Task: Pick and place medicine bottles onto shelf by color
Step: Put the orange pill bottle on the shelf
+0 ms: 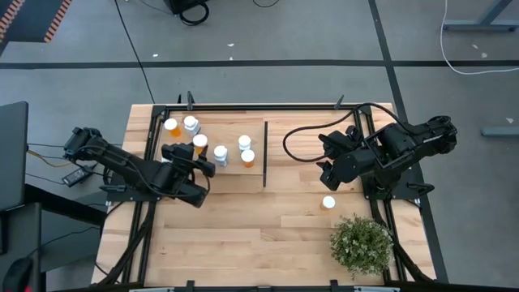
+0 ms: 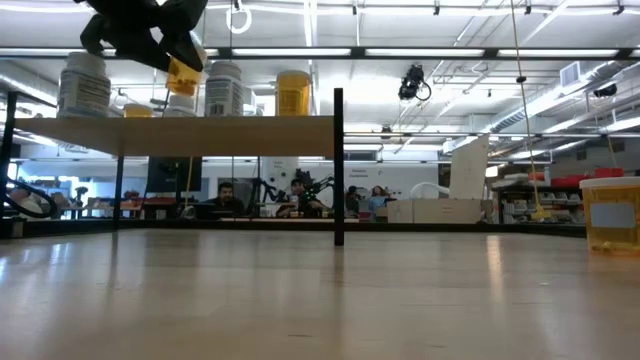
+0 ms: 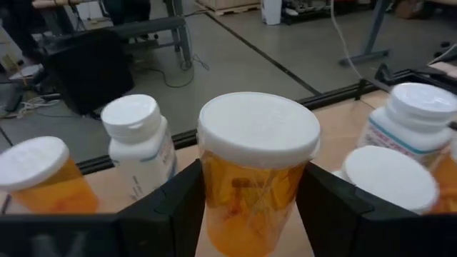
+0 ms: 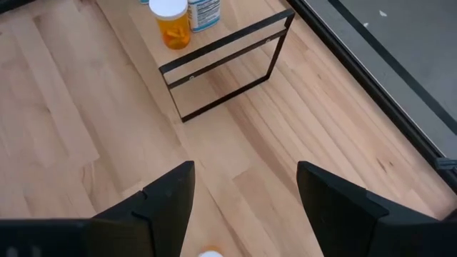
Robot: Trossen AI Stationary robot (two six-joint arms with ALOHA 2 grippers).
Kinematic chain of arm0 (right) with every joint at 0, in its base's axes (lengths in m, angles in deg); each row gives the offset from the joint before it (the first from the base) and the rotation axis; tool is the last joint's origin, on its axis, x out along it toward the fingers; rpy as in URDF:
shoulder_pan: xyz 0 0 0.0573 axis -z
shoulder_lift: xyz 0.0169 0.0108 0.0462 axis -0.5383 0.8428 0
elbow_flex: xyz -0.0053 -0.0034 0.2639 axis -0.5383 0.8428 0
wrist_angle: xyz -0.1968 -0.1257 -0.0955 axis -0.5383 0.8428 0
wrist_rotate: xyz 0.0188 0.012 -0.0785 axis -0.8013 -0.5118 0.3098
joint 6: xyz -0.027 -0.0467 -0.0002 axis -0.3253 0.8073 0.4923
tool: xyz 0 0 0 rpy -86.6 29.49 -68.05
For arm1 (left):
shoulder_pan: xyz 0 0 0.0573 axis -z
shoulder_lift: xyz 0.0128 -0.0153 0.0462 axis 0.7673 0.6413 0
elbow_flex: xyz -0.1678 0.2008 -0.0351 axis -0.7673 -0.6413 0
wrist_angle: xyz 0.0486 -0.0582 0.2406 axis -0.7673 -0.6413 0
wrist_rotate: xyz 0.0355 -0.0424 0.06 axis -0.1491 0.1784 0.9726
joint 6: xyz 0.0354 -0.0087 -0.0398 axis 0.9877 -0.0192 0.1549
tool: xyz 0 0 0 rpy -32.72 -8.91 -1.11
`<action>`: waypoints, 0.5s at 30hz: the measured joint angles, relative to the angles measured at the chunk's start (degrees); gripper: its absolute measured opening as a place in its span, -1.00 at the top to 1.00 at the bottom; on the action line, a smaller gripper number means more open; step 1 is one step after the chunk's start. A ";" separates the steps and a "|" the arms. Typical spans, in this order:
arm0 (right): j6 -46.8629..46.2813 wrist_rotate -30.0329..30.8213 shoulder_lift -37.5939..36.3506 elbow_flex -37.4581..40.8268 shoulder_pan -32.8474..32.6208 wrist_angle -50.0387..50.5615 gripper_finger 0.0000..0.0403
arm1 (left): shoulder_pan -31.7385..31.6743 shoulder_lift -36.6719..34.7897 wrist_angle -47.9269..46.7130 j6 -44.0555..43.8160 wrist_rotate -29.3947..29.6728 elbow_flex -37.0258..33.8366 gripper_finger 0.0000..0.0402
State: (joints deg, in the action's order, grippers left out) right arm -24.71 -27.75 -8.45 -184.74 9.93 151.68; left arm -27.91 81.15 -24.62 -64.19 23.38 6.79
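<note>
Overhead, left end effector (image 3: 253,207) grips orange bottle (image 3: 255,175); bottles crowd beside; right end effector (image 4: 243,203) wide

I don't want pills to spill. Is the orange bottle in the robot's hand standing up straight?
Upright: the orange bottle sits cap-up between the left gripper's fingers.

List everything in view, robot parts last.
shelf: 1, light wood, raised, on the table's far left part
divider: 1, black, upright on the shelf's right edge
white bottles: 4, white caps, standing on the shelf
orange bottles on shelf: 2, white caps, one far left, one near the divider
held orange bottle: 1, white cap, over the shelf
loose orange bottle: 1, on the table right of the shelf
plant: 1, green, near right corner
table: 1, wood planks, black frame
people: at least two, in the room behind
left tool: shut on the held orange bottle
right tool: open, above the table right of the divider
</note>
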 joint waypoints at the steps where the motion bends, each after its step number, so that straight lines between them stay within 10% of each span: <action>1: -0.03 0.00 0.00 0.01 0.00 -0.01 -0.26 | 0.28 -0.01 0.36 -0.03 0.02 0.05 0.01; 15: -0.07 0.39 0.00 0.00 0.00 0.00 -0.26 | 3.14 1.31 8.68 -0.55 -2.04 -1.17 0.03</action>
State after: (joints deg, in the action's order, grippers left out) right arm -24.79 -27.35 -8.45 -184.74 9.93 151.68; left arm -24.76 82.46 -15.94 -64.74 21.34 5.62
